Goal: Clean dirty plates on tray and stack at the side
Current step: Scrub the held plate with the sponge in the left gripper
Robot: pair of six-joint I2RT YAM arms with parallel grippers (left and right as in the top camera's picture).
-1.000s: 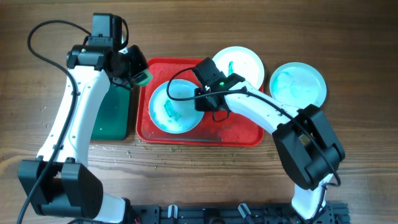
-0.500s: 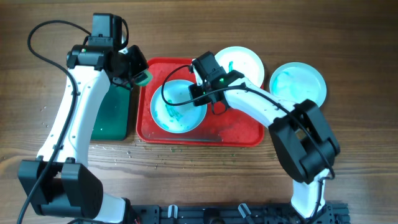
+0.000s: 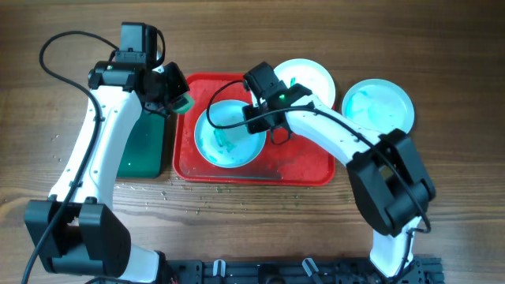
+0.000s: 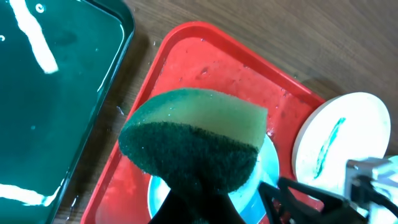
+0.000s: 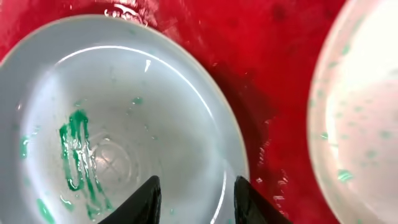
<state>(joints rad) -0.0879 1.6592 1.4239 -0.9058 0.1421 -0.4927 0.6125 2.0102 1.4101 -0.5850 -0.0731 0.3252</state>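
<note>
Three plates show in the overhead view.

(a) The smeared plate [image 3: 225, 142] lies face up in the left half of the red tray [image 3: 293, 164], with teal streaks left of its centre.

(b) A second plate [image 3: 309, 75], bearing one thin green streak, overlaps the tray's upper right corner.

(c) A third plate [image 3: 379, 106], tinted teal all over, rests on the table [image 3: 442, 205] right of the tray and apart from the second.

Left gripper [image 3: 168, 91]: clamped on a green sponge [image 3: 181, 99], which hangs over the tray's upper left rim beside the dark green tray [image 3: 142, 150].

Right gripper [image 5: 199, 194]: its fingers [image 5: 149, 196] stand narrowly parted astride the smeared plate's right rim, one over the plate's face and the other over bare red tray. Whether the pads press the rim I cannot tell.

Governing relation: from the sponge, the smeared plate lies close by toward the lower right of the overhead frame, and its streaks sit on the half nearer the sponge. In my judgement the left arm is therefore the nearer one for wiping, while the right is placed to steady the far rim. No plate looks clean yet, and stacking is not begun.
</note>
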